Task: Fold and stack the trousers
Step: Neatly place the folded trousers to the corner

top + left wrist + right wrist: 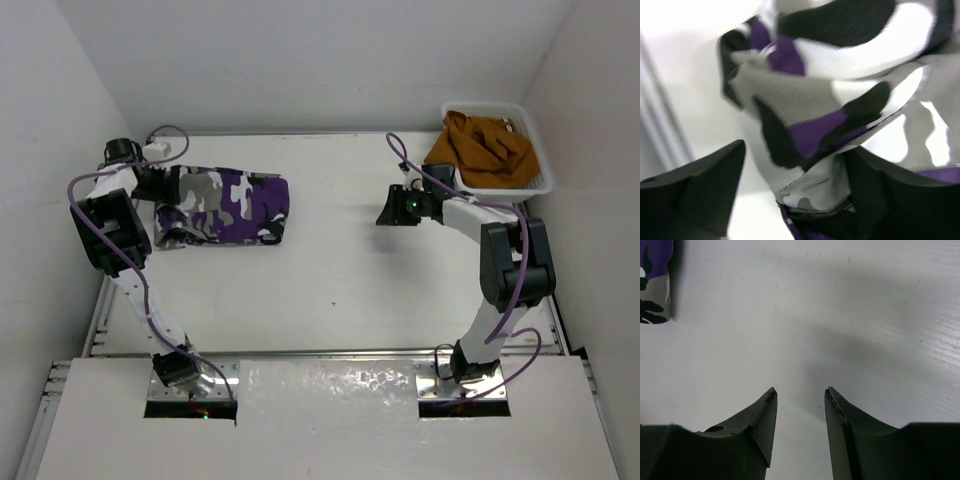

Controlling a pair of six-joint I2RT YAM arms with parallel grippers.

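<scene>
The camouflage trousers (225, 205) lie folded into a compact bundle at the left rear of the table. My left gripper (160, 185) is at the bundle's left end. In the left wrist view its jaws (796, 150) stand wide apart around a fold of the trousers (830, 90). The cloth rests against the right finger (880, 200) and a gap shows beside the left finger (710, 195). My right gripper (390, 207) hovers over bare table well to the right of the bundle. It is open (800, 390) and empty, and a corner of the trousers (652, 280) shows at the far left of its view.
A white basket (495, 108) at the back right holds a plain orange-brown garment (490, 148). White walls close in the table on the left, back and right. The right arm's purple cable loops near the basket.
</scene>
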